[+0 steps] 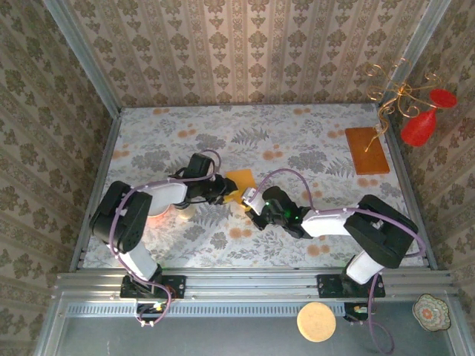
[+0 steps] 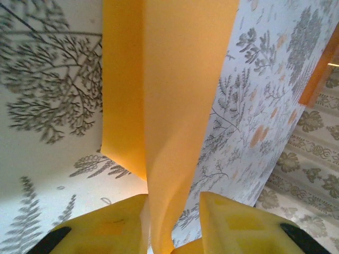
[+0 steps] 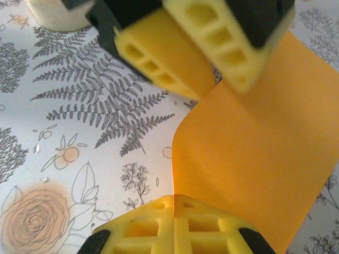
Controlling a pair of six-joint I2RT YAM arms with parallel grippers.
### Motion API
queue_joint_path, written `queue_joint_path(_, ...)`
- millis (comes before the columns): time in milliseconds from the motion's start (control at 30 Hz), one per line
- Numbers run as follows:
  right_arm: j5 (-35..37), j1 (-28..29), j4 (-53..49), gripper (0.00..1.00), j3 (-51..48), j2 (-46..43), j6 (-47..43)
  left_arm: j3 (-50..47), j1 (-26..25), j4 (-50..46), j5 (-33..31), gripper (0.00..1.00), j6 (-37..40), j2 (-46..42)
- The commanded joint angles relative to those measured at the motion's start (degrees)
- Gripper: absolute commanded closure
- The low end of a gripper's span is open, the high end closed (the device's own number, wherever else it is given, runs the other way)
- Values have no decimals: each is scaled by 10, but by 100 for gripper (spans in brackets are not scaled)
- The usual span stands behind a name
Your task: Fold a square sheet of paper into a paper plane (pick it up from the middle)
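Floral tabletop: right claw pinches paper sheet; left claw slack astride it.

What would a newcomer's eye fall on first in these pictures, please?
The bright orange-yellow sheet of paper at mid-table, bowed up off the flowered tabletop, stands out first. The right gripper is pinched shut on one edge, while the left gripper has its jaws parted around it. A red ornament shows at the far right corner.

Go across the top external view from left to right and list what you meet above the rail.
left gripper → square sheet of paper → right gripper → brown board → red ornament
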Motion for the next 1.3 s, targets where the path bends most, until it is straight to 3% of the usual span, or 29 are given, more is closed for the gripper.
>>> queue_joint_path(0, -35, -9, -62, 100, 17, -27, 40, 0, 15, -41, -29, 64, 37, -45)
queue_joint_path(233, -93, -21, -109, 100, 16, -36, 101, 50, 2, -84, -48, 61, 91, -36)
queue_joint_path(733, -157, -38, -141, 100, 54, 6, 189, 182, -45, -170, -80, 79, 168, 116)
queue_joint_path(1267, -170, -83, -154, 100, 67, 20, 258, 282, -69, -301, -126, 84, 241, 215)
